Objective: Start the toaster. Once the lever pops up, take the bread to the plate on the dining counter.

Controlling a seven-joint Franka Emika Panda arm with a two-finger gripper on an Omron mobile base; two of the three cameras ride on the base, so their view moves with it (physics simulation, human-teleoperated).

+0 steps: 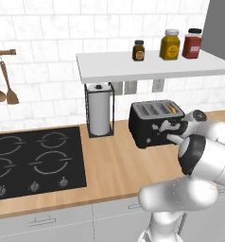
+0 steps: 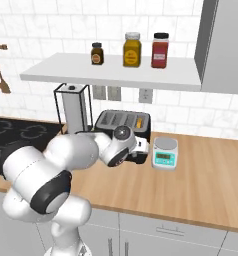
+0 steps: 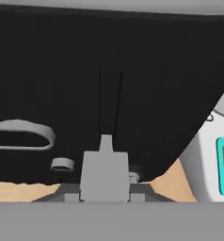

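My pincer (image 1: pixel 170 133) presses against the front of the toaster (image 1: pixel 152 118), which stands near the surface's back edge; its lever (image 3: pixel 105 162) lies right ahead, slot running vertically; finger spacing I cannot tell

The toaster's (image 3: pixel 109 70) black front loomed close, its grey lever (image 3: pixel 105 174) low, a scale (image 3: pixel 216 162) beside on the tabletop (image 3: pixel 20 192).

Flanking base views; hand camera against toaster (image 3: pixel 109 70).
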